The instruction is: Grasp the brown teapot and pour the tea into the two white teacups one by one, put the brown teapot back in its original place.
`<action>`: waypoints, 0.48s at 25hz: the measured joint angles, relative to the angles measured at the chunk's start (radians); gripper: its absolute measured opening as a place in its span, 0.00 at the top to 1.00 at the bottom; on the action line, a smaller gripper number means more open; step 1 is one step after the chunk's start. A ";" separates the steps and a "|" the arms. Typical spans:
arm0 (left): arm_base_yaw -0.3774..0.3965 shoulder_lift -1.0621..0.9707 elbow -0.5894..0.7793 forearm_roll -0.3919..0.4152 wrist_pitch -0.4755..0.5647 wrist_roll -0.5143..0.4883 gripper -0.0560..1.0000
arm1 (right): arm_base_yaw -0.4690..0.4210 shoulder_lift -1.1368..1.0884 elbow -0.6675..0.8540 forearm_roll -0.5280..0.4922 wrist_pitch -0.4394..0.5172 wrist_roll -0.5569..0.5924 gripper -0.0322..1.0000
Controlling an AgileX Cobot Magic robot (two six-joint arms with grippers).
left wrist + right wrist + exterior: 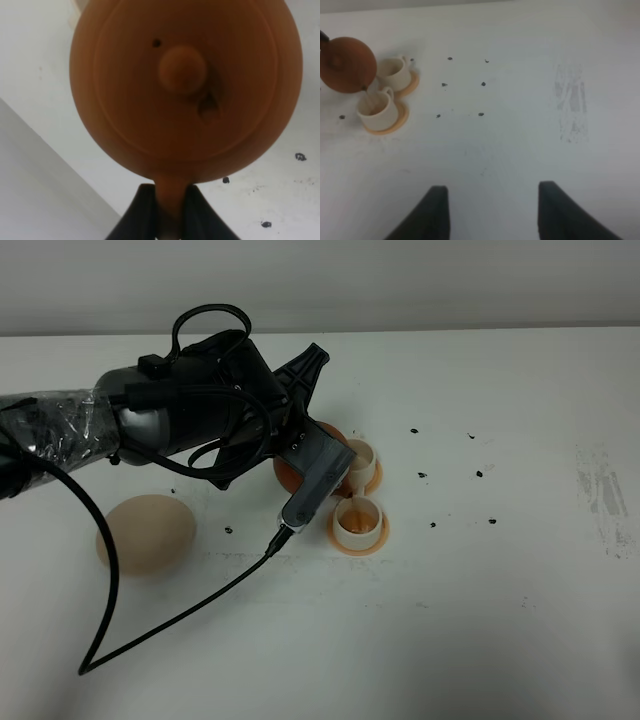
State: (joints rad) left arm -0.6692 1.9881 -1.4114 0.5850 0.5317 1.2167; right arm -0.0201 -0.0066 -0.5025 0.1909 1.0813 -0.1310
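The brown teapot (185,90) fills the left wrist view, lid knob towards the camera. My left gripper (170,220) is shut on its loop handle. In the exterior high view the left arm (200,410) hides most of the teapot (286,474), which is held tilted above the two white teacups. The near cup (358,518) has orange-brown tea in it, and in the right wrist view a thin stream runs from the spout into that cup (375,107). The far cup (363,460) stands just behind it. The beige saucer (145,533) lies bare at the left. My right gripper (490,212) is open and empty.
Each cup stands on an orange coaster (362,542). A black cable (150,625) trails from the left arm across the table's front left. Small dark specks (432,524) dot the white table right of the cups. A scuffed patch (605,495) marks the far right.
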 joint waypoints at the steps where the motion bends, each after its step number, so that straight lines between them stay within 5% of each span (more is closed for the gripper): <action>1: 0.000 0.000 0.000 0.005 0.000 0.000 0.83 | 0.000 0.000 0.000 0.000 0.000 0.000 0.56; 12: 0.000 0.000 0.000 0.018 0.000 0.002 0.83 | 0.000 0.000 0.000 0.000 0.000 0.000 0.56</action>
State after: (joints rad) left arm -0.6692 1.9881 -1.4114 0.6033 0.5317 1.2190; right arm -0.0201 -0.0066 -0.5025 0.1909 1.0813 -0.1310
